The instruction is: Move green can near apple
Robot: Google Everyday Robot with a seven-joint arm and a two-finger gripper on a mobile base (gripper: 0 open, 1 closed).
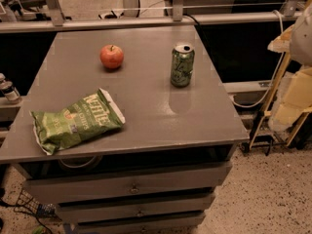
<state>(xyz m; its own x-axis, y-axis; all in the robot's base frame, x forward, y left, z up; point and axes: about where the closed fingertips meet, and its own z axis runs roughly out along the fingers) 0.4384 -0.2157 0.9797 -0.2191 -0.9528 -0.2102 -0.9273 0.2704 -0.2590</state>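
Note:
The green can point(182, 65) stands upright on the right half of the grey table top point(146, 96), towards the back. The red apple point(111, 56) sits to its left at about the same depth, roughly two can-heights away. My gripper point(295, 94) shows only as pale cream shapes at the right edge of the camera view. It is off the table, well to the right of the can and holding nothing that I can see.
A flat green chip bag point(75, 122) lies at the table's front left. The table has drawers point(131, 186) below its front edge. A rail point(146, 21) runs behind the table. Cables and a thin-legged stand point(265, 106) are on the floor at the right.

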